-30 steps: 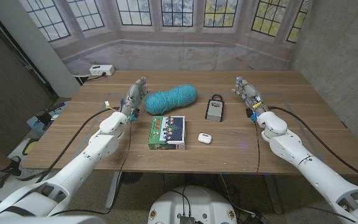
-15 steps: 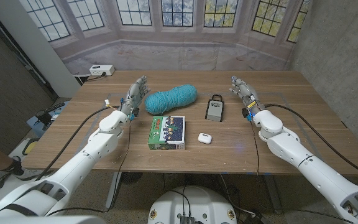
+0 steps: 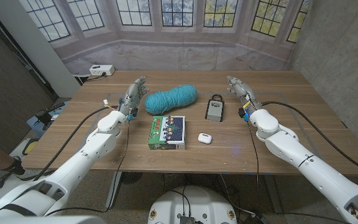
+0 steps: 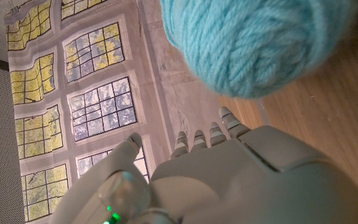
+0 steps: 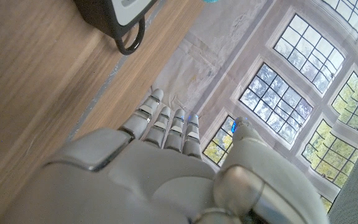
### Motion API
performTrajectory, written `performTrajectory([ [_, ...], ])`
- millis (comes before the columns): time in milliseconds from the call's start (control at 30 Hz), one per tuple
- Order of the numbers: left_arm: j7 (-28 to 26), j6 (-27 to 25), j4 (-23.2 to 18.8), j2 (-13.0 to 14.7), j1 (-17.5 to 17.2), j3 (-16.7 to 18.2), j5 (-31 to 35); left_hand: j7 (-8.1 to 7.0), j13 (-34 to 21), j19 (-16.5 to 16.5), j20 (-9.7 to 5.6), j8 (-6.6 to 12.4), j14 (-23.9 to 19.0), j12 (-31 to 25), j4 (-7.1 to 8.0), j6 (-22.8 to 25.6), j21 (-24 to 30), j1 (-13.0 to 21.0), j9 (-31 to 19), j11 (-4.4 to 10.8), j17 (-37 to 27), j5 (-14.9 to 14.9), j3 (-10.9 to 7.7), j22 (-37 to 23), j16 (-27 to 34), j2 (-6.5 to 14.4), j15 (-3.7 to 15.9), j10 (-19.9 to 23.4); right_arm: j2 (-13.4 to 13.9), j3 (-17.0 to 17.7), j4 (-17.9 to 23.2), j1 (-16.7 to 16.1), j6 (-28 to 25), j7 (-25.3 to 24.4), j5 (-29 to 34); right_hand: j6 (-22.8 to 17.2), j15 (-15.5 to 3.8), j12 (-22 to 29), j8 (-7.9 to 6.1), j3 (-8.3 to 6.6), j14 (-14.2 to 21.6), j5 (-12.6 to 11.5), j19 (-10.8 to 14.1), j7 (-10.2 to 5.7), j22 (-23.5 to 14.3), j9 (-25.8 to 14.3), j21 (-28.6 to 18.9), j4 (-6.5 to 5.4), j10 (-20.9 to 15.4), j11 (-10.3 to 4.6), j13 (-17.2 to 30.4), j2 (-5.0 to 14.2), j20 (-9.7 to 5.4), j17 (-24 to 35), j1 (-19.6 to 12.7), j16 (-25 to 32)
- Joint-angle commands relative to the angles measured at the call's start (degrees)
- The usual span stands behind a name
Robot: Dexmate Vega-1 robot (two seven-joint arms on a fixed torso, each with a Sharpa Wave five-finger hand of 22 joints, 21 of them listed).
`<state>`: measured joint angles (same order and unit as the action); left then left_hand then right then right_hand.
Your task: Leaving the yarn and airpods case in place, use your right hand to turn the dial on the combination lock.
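Wooden table (image 3: 303, 124) before window-print backdrop (image 3: 179, 18). Left hand (image 3: 137, 93) empty, fingers apart, beside teal yarn (image 3: 171, 98). Green box (image 3: 167, 131), print unreadable. Combination lock (image 3: 215, 109), airpods case (image 3: 204, 138) in front. Right hand (image 3: 241, 92) empty, fingers extended, near lock.

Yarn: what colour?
Teal-blue yarn, clearest in the left wrist view, where its strands show close up.
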<state>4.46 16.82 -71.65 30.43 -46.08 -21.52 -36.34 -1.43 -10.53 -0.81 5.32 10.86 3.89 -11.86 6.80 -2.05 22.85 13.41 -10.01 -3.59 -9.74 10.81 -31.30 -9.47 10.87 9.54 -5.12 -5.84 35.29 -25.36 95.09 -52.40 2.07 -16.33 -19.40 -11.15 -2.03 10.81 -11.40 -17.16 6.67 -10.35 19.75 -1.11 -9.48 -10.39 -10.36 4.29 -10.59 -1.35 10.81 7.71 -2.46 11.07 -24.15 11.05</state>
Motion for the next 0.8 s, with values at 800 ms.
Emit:
performTrajectory([
  [800,-1.1,1.5,-3.5,1.6,-2.8,0.7,0.8,0.00,-0.1,0.8,0.04,-0.16,-0.1,0.0,-0.52,0.3,-1.1,0.9,-0.1,-0.15,-0.1,-0.2,-0.92,-0.2,-0.4,0.0,-0.20,0.0,8.7,-3.5,16.2,0.5,-18.9,1.2,11.1,3.3,1.88,-0.9,1.23,1.08,-6.0,0.4,-7.1,0.05,-0.2,0.1,0.6,0.99,4.1,-1.81,-0.4,-0.34,0.11,0.5,0.7,-0.5],
])
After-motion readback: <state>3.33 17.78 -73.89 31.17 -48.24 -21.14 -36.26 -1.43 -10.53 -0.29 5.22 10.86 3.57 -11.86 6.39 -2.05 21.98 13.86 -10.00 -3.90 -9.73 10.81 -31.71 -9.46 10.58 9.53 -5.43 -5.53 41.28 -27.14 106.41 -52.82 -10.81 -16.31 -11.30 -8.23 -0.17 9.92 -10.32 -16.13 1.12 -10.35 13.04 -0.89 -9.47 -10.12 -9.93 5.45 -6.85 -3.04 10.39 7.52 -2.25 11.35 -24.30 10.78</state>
